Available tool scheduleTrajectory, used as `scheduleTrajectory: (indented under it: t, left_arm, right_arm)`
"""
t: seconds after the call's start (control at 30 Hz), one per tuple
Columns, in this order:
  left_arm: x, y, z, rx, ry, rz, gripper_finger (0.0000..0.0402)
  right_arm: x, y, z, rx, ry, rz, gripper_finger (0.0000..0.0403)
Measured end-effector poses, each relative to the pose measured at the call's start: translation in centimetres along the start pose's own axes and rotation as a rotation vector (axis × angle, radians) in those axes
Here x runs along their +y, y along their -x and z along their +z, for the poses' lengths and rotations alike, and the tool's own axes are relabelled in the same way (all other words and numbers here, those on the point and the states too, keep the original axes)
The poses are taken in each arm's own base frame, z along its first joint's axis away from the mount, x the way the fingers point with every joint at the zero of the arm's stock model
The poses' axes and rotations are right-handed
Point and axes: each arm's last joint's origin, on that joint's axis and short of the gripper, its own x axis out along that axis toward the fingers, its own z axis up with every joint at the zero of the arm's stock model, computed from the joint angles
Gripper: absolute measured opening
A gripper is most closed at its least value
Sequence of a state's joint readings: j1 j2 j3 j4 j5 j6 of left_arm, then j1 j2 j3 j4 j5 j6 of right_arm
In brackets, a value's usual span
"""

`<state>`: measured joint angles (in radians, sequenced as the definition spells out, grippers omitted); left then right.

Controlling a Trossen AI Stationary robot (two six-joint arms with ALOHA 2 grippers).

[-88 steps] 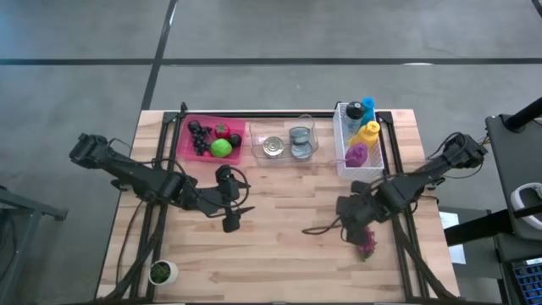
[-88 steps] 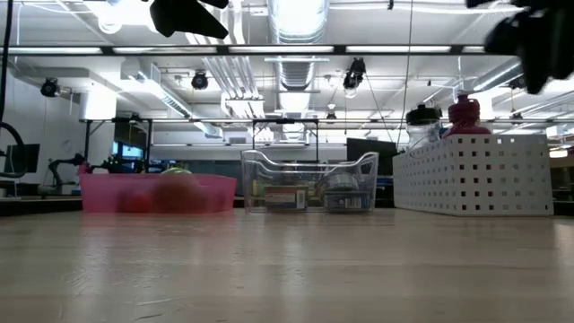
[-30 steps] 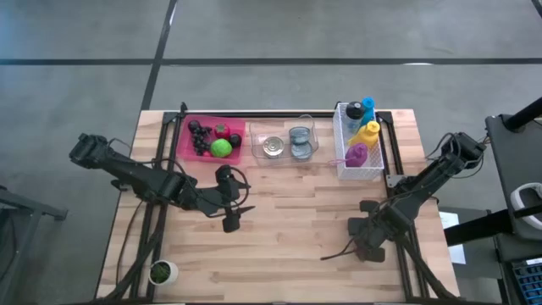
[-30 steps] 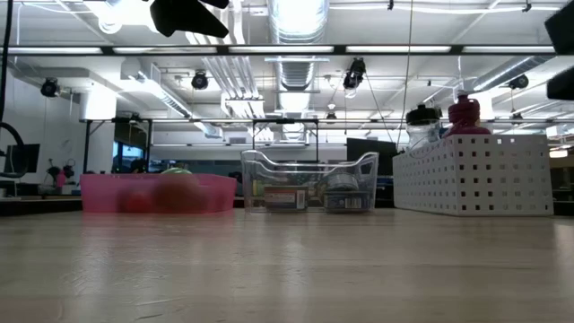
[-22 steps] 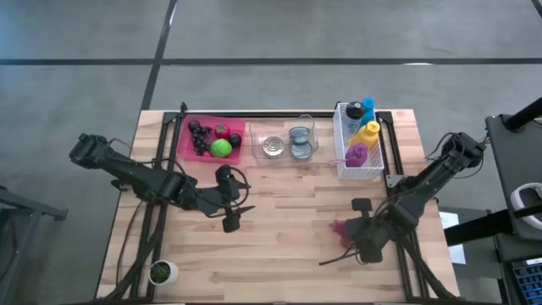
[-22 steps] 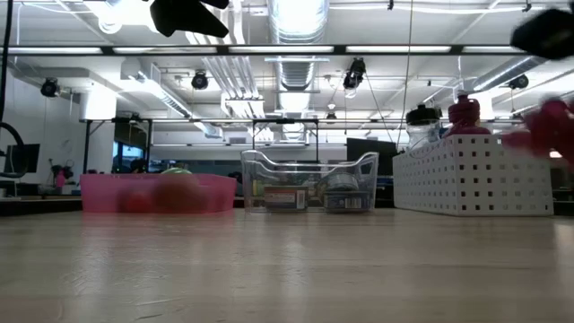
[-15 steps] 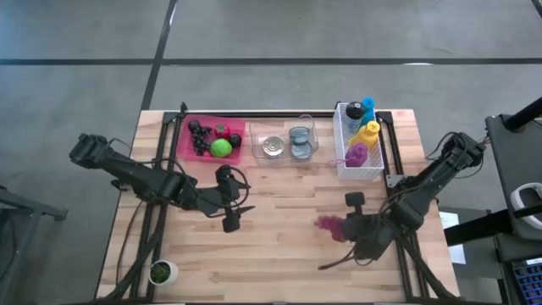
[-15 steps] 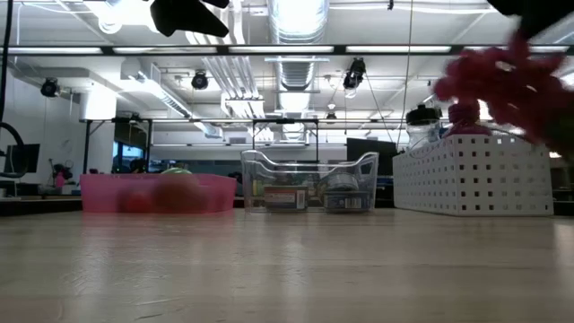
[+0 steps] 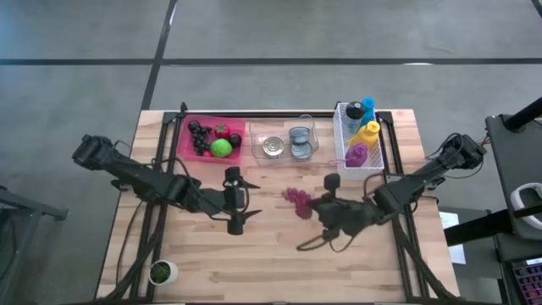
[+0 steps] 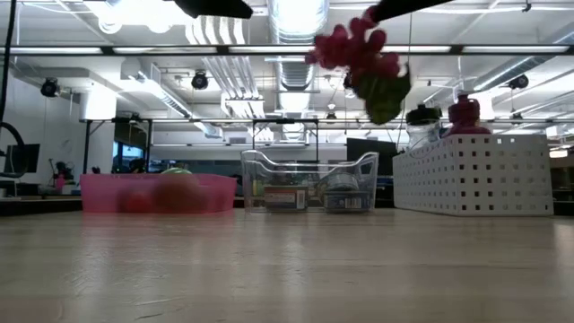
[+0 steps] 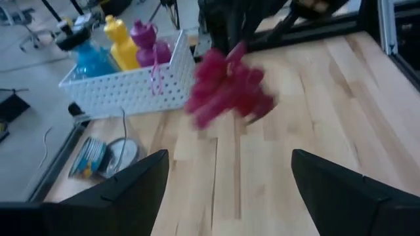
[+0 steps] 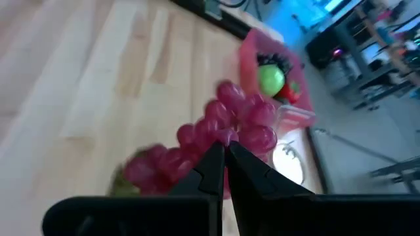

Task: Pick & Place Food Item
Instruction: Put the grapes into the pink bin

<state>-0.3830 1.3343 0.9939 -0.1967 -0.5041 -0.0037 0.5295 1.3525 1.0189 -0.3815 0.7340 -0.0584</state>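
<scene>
Grapes (image 9: pixel 296 202), one red bunch, pinched between the narrow fingers of the right gripper (image 9: pixel 312 206), carried clear above the table (image 9: pixel 279 254) near its middle. You should keep the carry high and level, steering toward the pink tray (image 9: pixel 188 138) that already holds other fruit, and let go only once low over a bare patch of it, in my judgement. Right arm: stretched high across the table from its right edge, wrist leading. Left gripper (image 9: pixel 238 212): fingers spread wide, holding nothing, just left of the bunch.
</scene>
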Motion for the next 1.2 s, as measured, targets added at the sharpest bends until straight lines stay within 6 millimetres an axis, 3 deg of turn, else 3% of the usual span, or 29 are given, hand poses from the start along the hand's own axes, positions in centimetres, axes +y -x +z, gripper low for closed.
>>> scheduleTrajectory:
  t: [0.23, 0.63, 0.9, 1.2]
  left_arm:
    - [-0.1, -2.1, 0.5, -0.085, 0.028, 0.027, 0.0325]
    - [2.4, -6.0, -0.1, -0.073, -0.011, 0.13, 0.0304]
    - [3.1, -6.9, -0.3, -0.1, -0.001, -0.048, 0.0288]
    - [3.0, -7.3, -0.4, -0.104, -0.053, -0.052, 0.0266]
  right_arm:
    - [-1.4, -1.3, 0.3, -0.032, -0.008, -0.048, 0.0011]
    - [-1.4, -1.3, 0.8, -0.076, -0.009, 0.016, 0.0011]
    - [-1.4, -1.3, 0.9, -0.091, 0.001, 0.012, 0.0011]
    - [-1.5, -1.3, 1.2, -0.112, 0.011, 0.009, 0.0011]
